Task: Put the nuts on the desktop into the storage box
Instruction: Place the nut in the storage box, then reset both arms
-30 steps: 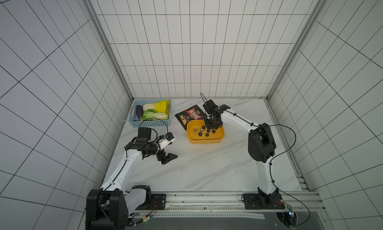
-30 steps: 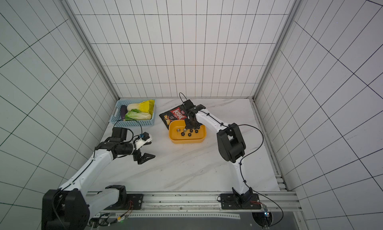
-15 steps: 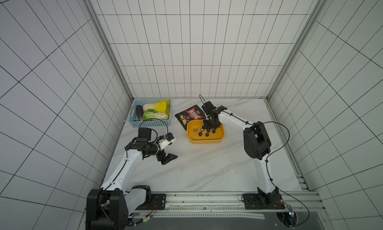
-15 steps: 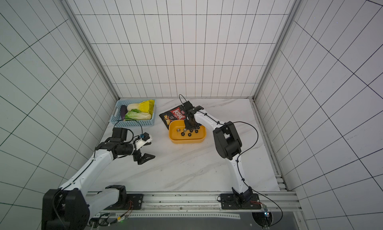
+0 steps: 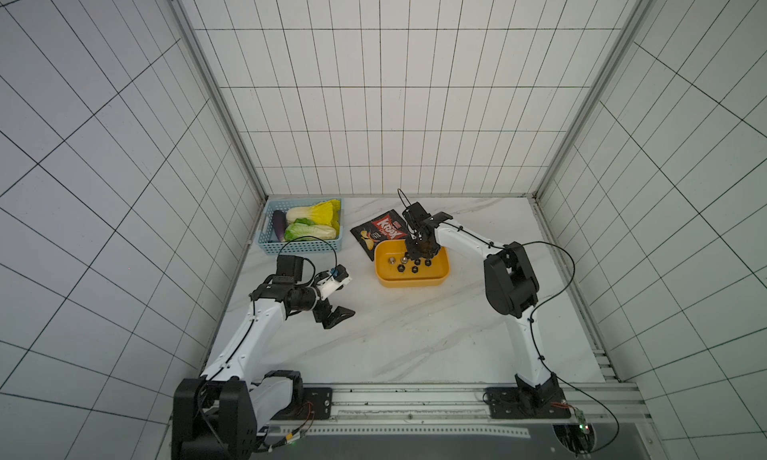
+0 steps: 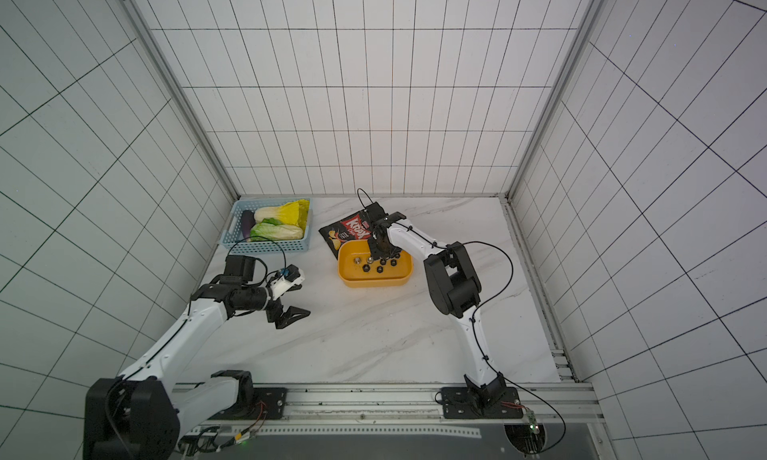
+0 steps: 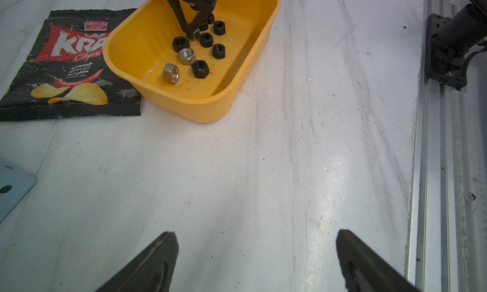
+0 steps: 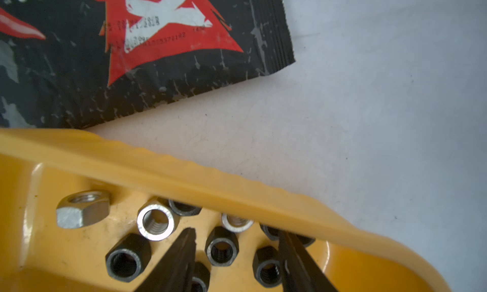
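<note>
The right gripper [image 5: 415,252] dips into the box [image 5: 411,283] from its far side, tips low among the nuts [image 5: 416,265]; both top views agree, with gripper [image 6: 379,251], box [image 6: 375,281] and nuts [image 6: 380,265] in the same places. Its wrist view shows the jaws part-way apart and gripping nothing; there the right gripper [image 8: 237,234] straddles a black nut [image 8: 221,249] that rests on the box floor, clear of both fingers; a silver nut [image 8: 236,222] lies just past the tips, half hidden under the box rim [image 8: 184,172]. Seen side-on from the left wrist, the right gripper [image 7: 193,31] ends right at that silver nut [image 7: 194,35]; whether they touch I cannot tell. Ten nuts [image 7: 200,68] show in the box [image 7: 200,110], seven black and three silver; they bunch in the middle and toward the end nearer the bag [image 7: 68,66]. The box sits on the desktop [image 5: 415,333]; its far left corner is against the bag [image 5: 379,234]; the basket [image 5: 303,246] stands well apart, at the back left.

The left gripper [image 5: 337,315] hangs over bare desktop, well apart from the box and nearer the front rail than the basket; the same shows in a top view [image 6: 292,315]. Its jaws are spread wide and hold nothing; in its wrist view the left gripper [image 7: 255,238] faces the box across open desktop [image 7: 263,159], with only marble between the two fingers.
</note>
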